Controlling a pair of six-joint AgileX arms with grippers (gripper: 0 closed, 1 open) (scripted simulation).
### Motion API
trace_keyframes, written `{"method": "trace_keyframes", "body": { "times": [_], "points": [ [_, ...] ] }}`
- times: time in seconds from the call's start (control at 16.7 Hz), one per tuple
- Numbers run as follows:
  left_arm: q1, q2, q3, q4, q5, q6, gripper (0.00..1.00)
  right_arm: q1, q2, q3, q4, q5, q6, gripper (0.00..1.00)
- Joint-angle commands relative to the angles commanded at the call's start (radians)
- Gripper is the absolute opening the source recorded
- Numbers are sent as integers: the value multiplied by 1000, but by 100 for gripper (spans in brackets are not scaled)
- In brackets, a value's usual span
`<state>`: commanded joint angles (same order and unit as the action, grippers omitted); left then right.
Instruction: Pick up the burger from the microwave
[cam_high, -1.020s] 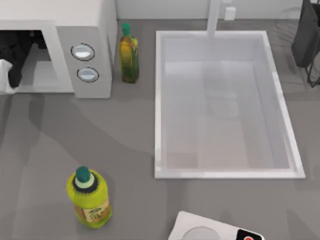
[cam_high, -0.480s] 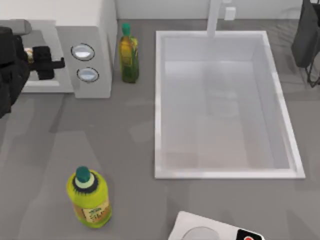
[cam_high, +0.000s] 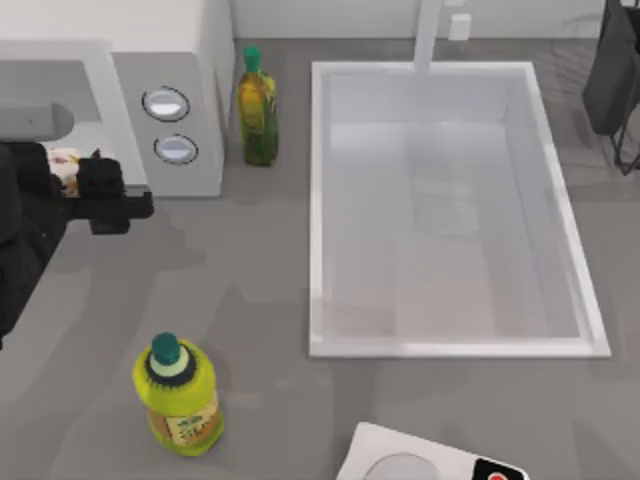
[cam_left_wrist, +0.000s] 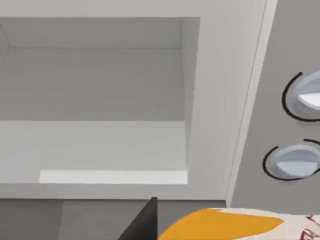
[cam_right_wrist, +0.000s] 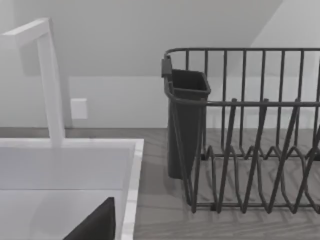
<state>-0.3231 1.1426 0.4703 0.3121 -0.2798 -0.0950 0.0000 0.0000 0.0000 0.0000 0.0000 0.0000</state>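
Top view has the left claw (cam_high: 85, 180) at the left edge of the surface (cam_high: 260, 270), just in front of the microwave (cam_high: 190, 70) mouth, closed on the burger (cam_high: 63, 165), whose patterned edge peeks out between the black fingers. Left wrist view shows the cavity bare and the burger (cam_left_wrist: 225, 225) close under the camera. I judge the main risk is a slip: only a sliver is pinched, so a quick swing could shake it loose. The right arm sits parked far right, its claw state unreadable. The bottle (cam_high: 178, 395) label carries print too small to read.
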Motion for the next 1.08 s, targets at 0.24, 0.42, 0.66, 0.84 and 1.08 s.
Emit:
{"method": "trace_keyframes", "body": {
  "times": [0.24,0.42,0.66,0.84,1.08],
  "points": [
    [-1,-4,-4,-1,-1,0,0,0,0,0,0,0,0,100],
    [8,25,-4,16,-4,3,0,0,0,0,0,0,0,100],
    [1,171,-38,171,-6,2,0,0,0,0,0,0,0,100],
    [-4,342,-82,393,-6,1,0,0,0,0,0,0,0,100],
    [-6,572,-154,735,-2,1,0,0,0,0,0,0,0,100]
  ]
}}
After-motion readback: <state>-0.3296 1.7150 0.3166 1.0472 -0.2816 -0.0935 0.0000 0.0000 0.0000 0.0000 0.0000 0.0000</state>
